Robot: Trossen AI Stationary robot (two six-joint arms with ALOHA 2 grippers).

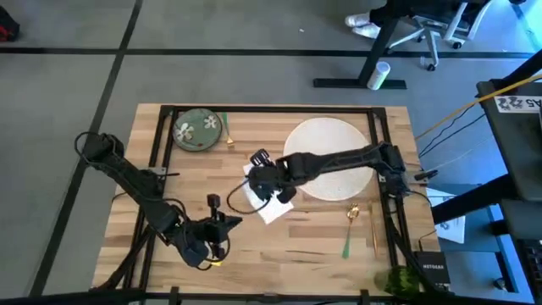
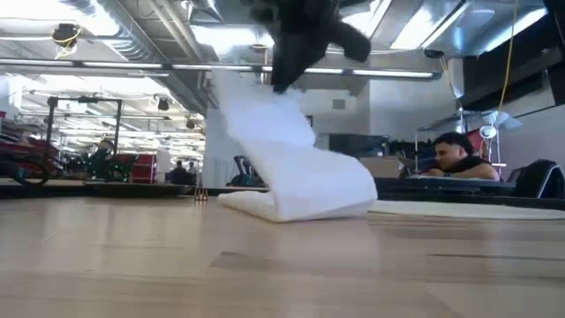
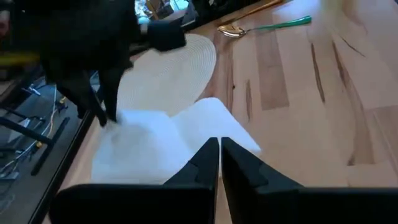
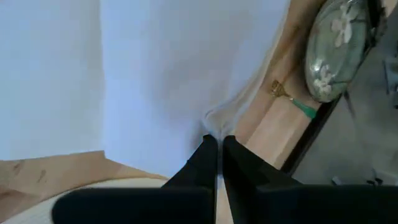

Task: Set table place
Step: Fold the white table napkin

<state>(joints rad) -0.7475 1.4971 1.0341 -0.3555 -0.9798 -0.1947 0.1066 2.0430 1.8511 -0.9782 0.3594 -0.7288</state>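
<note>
You had the place about half laid on the light butcher-block wooden table (image 1: 288, 246). Taking the table's centre in the overhead view as the dial, the large round white placemat (image 1: 339, 140) sat at 2 o'clock and the small green dish with white flowers (image 1: 197, 131) at 10 o'clock, with what looked like a green-handled gold fork (image 1: 229, 135) just beside it. A gold spoon with a green handle (image 1: 350, 227) lay at 4 o'clock, near the placemat but apart from it. A green shape at the near right corner may have been the tumbler (image 1: 396, 280); I could not tell.

The white cloth napkin (image 2: 300, 177) was the piece in hand, almost at the dial's centre, just left of the placemat. Your right gripper (image 4: 216, 146) was pinched tight on 1 edge of it and held that edge up, so the cloth hung as a soft, folded sheet with its lower part resting on the wood.

Your left gripper (image 3: 219, 149) waited at 7 o'clock, fingers pressed together on nothing, pointing toward the napkin.

By my judgement, you still had to lay the napkin flat and bring dish, cutlery and tumbler in to the placemat.
</note>
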